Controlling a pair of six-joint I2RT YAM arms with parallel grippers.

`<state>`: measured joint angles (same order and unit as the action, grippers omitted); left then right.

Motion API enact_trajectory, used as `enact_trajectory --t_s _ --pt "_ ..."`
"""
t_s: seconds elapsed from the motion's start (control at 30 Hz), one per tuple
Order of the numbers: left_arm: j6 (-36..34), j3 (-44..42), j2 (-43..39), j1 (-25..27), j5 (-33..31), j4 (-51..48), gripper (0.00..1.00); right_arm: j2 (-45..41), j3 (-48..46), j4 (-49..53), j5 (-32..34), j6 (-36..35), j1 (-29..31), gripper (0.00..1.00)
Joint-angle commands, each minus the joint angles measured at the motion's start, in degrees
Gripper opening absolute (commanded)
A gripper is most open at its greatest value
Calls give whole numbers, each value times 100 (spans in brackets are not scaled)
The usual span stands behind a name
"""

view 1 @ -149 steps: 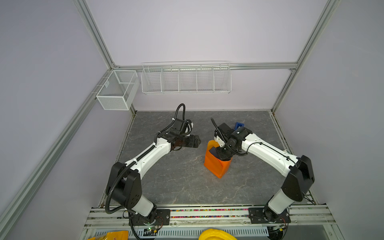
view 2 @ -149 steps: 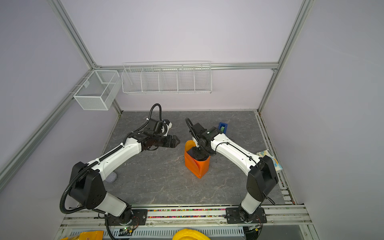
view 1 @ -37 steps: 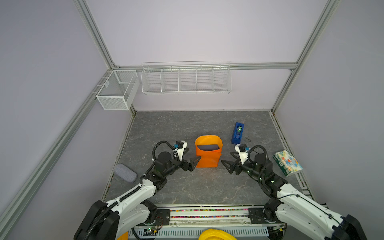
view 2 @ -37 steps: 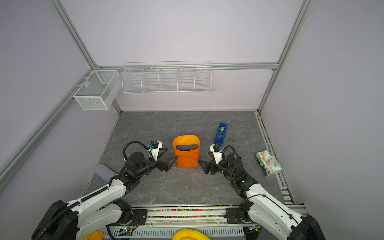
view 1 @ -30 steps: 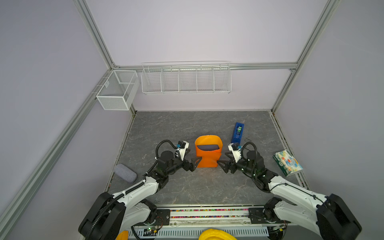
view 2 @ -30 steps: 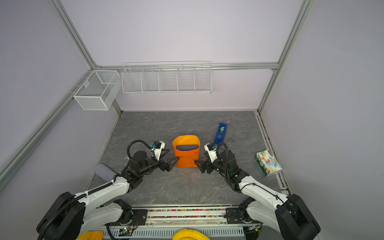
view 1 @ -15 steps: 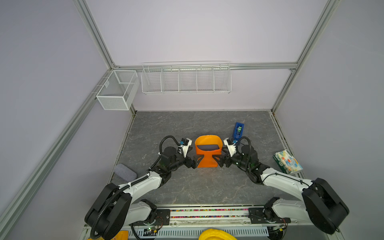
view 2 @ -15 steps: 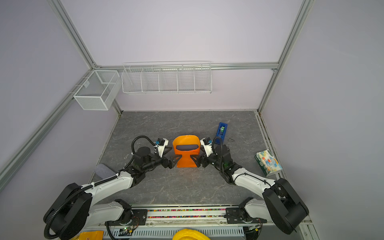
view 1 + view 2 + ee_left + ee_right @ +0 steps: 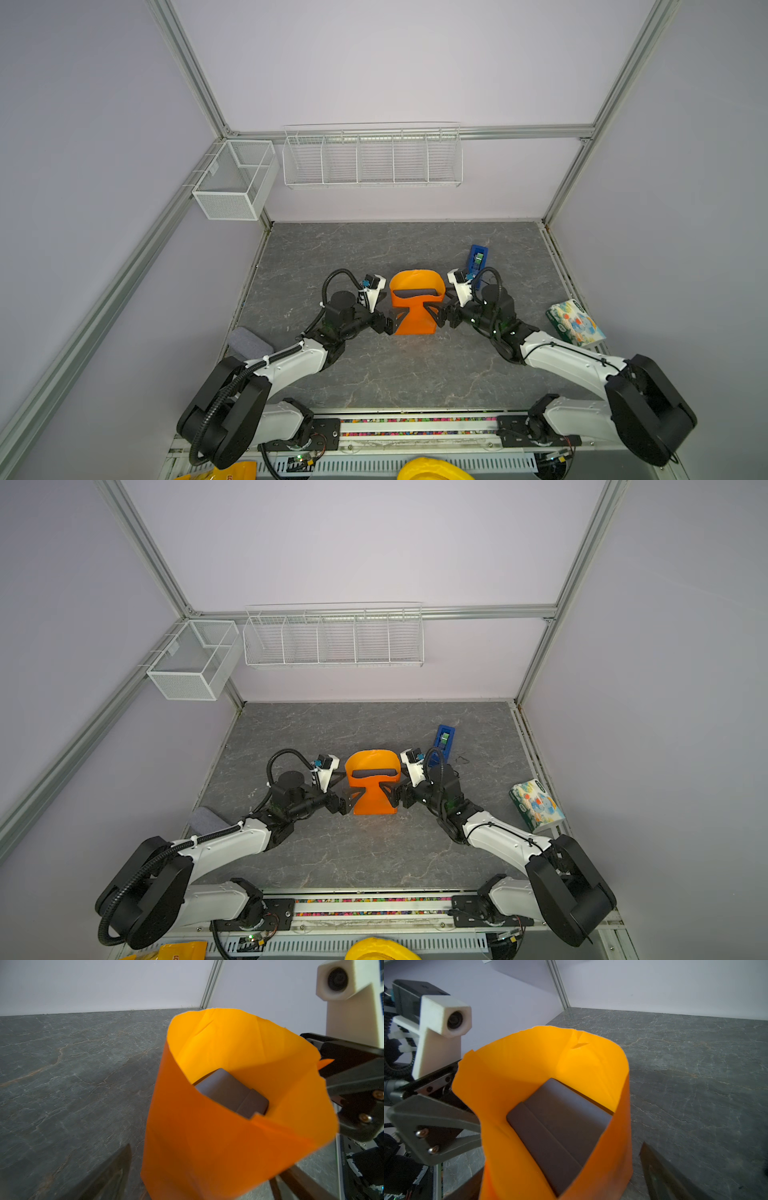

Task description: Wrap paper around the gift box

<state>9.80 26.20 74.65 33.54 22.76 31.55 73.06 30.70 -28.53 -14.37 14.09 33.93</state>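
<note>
Right wrist: creased paper (image 9: pixel 529 1068) surrounds matte box (image 9: pixel 560 1126).

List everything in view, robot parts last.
paper: one, orange, standing as an open tube mid-table
gift box: one, slate grey, inside the paper
tape dispenser: one, blue, behind the paper, rightward
packet: one, colourful patterned, table's right edge
pad: one, grey, table's left edge
mesh basket: one, white, left wall
wire rack: one, white, back wall
table: one, grey marbled
left gripper: one, black, open, at paper's left side
right gripper: one, black, open, at paper's right side
</note>
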Motion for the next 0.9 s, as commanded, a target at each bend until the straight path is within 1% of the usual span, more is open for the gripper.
enact_trajectory --t_s 0.0,0.37,0.53,0.63,0.77,0.87 --pt "38 173 127 21 -29 245 100 116 128 24 77 66 43 96" --pt "315 259 350 22 -4 492 99 336 182 41 74 176 43 99" --pt "408 251 414 21 -104 553 99 428 201 80 117 230 48 100" --pt "461 318 498 21 -76 456 98 463 210 102 141 256 51 98" --pt "516 351 632 21 -64 431 96 525 232 110 118 284 44 92" --pt "538 368 691 21 -46 435 95 567 244 150 139 296 49 91"
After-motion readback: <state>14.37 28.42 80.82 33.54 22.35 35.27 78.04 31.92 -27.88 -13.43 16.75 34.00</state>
